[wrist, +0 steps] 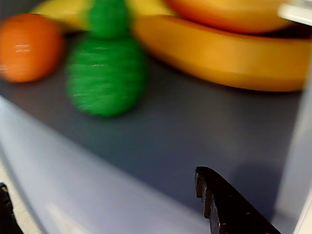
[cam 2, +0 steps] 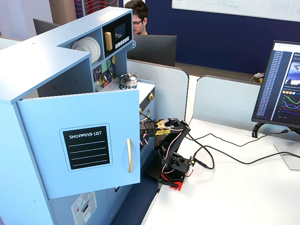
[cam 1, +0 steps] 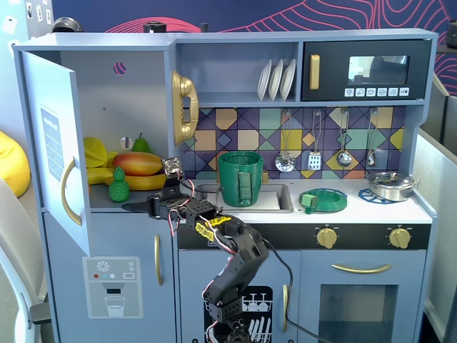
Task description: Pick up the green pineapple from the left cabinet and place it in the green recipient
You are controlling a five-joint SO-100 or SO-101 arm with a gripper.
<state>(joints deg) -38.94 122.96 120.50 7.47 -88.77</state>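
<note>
Frontal kitchen view, close wrist view, side view

The green pineapple [wrist: 106, 75] looks bumpy matt plastic; the green recipient [cam 1: 240, 178] is glossy, ribbed plastic.

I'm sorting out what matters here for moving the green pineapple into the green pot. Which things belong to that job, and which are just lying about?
Belongs to the job:
green pineapple
open left cabinet
green pot
gripper

Just lying about:
mango
bananas
pear
flat green dish
white plates
microwave
hanging utensils
small silver pan
</note>
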